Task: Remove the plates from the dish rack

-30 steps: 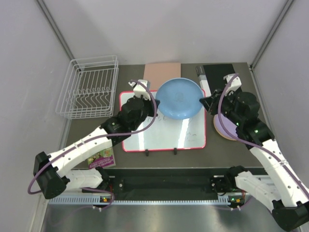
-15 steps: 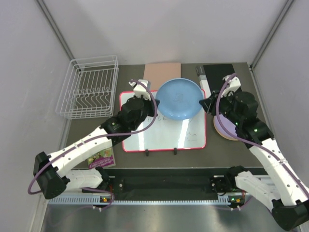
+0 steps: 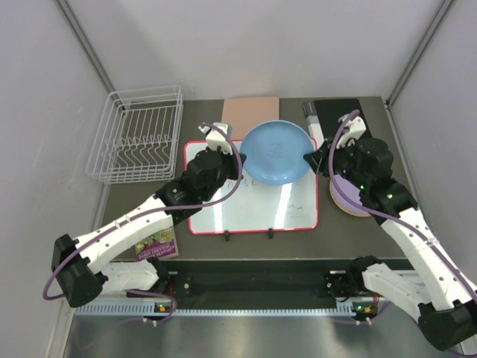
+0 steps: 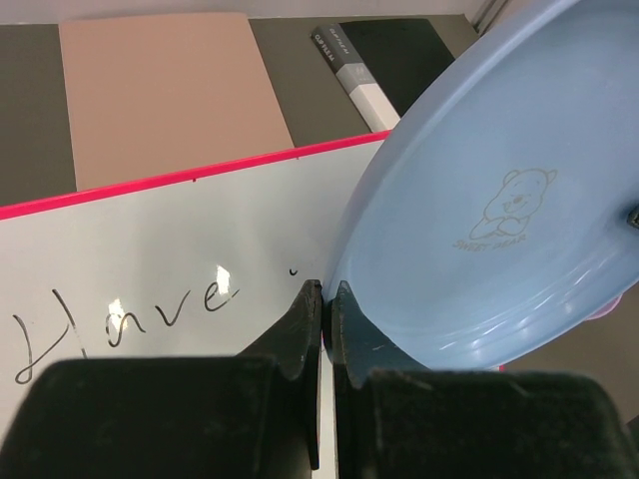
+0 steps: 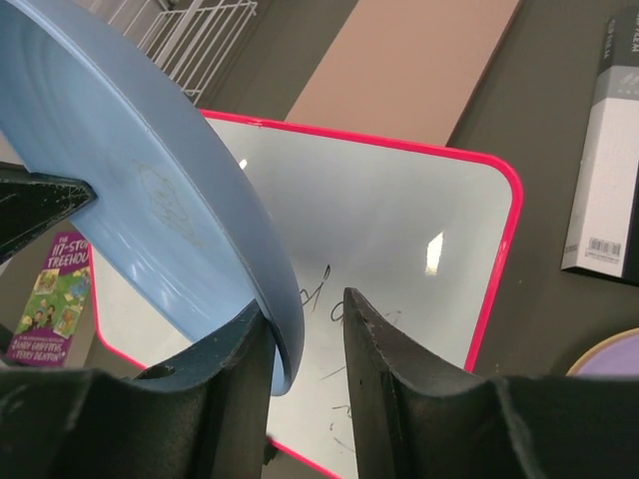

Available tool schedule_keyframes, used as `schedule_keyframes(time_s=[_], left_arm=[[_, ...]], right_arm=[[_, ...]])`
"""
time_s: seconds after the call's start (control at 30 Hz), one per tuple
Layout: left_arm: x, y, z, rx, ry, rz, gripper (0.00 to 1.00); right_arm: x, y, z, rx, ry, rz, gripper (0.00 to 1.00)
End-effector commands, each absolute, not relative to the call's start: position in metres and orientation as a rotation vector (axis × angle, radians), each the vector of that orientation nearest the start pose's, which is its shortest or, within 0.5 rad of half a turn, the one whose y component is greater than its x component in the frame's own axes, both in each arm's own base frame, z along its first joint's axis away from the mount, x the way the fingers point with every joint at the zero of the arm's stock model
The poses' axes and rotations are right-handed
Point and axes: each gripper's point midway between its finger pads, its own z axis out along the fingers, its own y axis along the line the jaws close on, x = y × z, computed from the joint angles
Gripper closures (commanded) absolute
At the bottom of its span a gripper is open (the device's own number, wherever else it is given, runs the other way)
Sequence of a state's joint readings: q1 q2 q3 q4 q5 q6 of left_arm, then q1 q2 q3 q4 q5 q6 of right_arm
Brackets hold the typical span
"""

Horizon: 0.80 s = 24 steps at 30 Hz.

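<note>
The dark table [image 3: 200, 119] keeps bare strips around the red-framed whiteboard [image 3: 246, 205], which fills mid-frame. The dish rack [image 3: 136, 134] stands at upper left, well apart. The light blue plate [image 3: 276, 151] hangs tilted over the board's upper edge. A pinkish-lilac plate [image 3: 344, 200] lies just right of the board. The left gripper [image 4: 322, 294] pinches the blue plate's left rim tight. The right gripper [image 5: 305, 304] straddles the opposite rim with its fingers parted, one of them touching.

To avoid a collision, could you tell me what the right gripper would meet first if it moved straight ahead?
The light blue round plastic plate: its rim sits between the open fingers of the right gripper.
</note>
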State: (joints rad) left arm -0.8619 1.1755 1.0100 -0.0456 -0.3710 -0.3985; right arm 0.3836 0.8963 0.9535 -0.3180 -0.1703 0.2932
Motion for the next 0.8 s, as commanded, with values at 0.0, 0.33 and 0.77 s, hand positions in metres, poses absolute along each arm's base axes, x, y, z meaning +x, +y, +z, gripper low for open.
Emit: schedule_keyframes(time_s=[0.0, 0.33, 0.77], left_arm=[[0.3, -0.28, 0.331, 0.096, 1.68, -0.687, 1.0], [0.3, -0.281, 0.324, 0.102, 1.694, -0.682, 0.83], [0.298, -0.194, 0.349, -0.011, 1.566, -0.343, 0.11]], right_arm=[[0.287, 0.172, 0.306, -0.242, 1.795, 0.7, 0.68], [0.287, 0.152, 0.314, -0.14, 1.775, 0.619, 1.0], [0.248, -0.028, 0.332, 0.422, 1.746, -0.008, 1.0]])
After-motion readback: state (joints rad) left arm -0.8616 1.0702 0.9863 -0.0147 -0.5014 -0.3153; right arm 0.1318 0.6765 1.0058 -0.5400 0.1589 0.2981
